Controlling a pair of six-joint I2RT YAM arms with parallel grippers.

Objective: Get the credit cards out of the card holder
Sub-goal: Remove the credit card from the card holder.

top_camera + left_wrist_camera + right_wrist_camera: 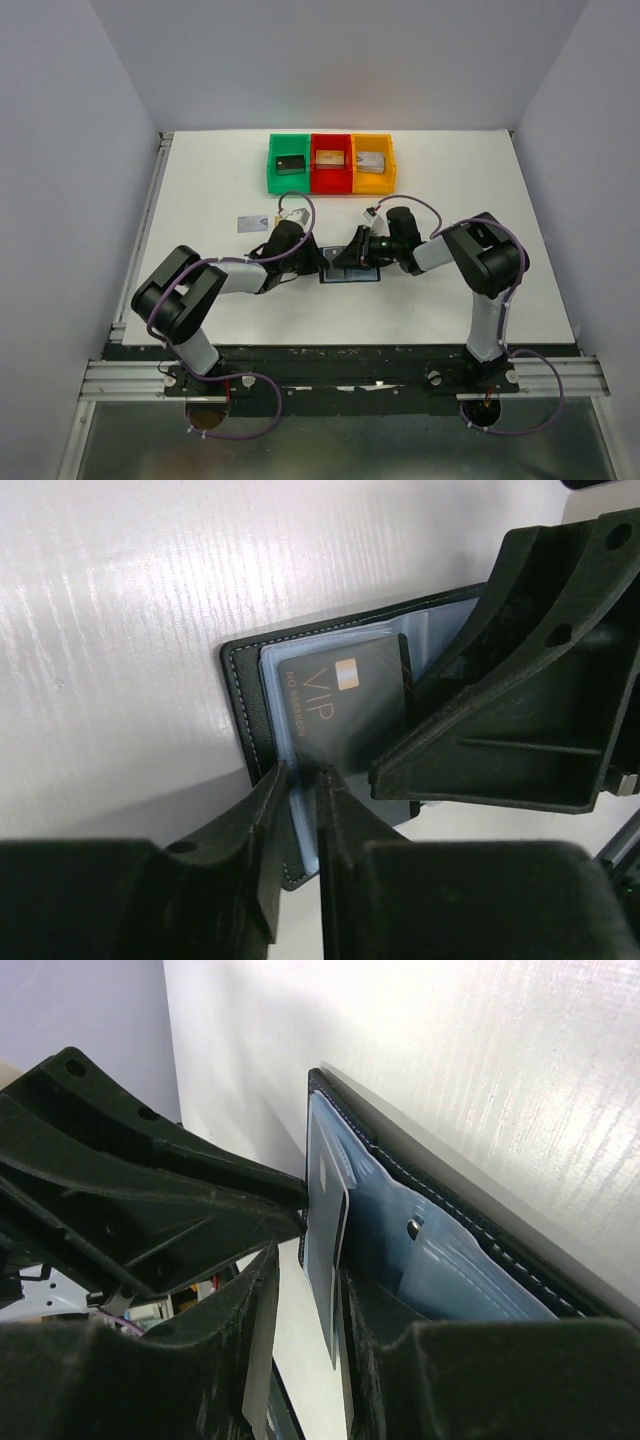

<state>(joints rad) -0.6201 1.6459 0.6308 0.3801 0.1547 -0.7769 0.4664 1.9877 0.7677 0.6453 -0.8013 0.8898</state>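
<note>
**Operator:** Where is the card holder?

**Spotter:** Your card holder point(240, 695) lies open on the worktop point(450, 200). It is on your side of the red bin point(331, 185) and well apart from it, with the blue-grey lining facing up.

**Operator:** And the cards?

**Spotter:** You have a black card point(340, 705) lettered VIP sitting in a slot of the lining. A silver-grey card point(250, 224) lies flat on the worktop, nearer you than the red bin and off to its left, apart from the holder.

**Operator:** What is my left gripper doing?

**Spotter:** Your left gripper point(302, 776) hangs over the holder's edge, on the side left of the red bin. Its fingers are only a narrow slit apart. You can see the pale lining through that slit, and nothing is clamped in it.

**Operator:** And the right one?

**Spotter:** Your right gripper point(310, 1270) comes in from the side right of the red bin and nearly meets the left one over the holder. Its jaws stand roughly a quarter open, one on each side of a raised blue-grey leaf with a dark card edge in it. You cannot tell from the wrist view whether the pads press on that leaf or only stand beside it.

**Operator:** Anything else out there?

**Spotter:** The green bin point(272, 170) touches the red bin on its left and the yellow bin point(390, 170) touches it on its right.
</note>
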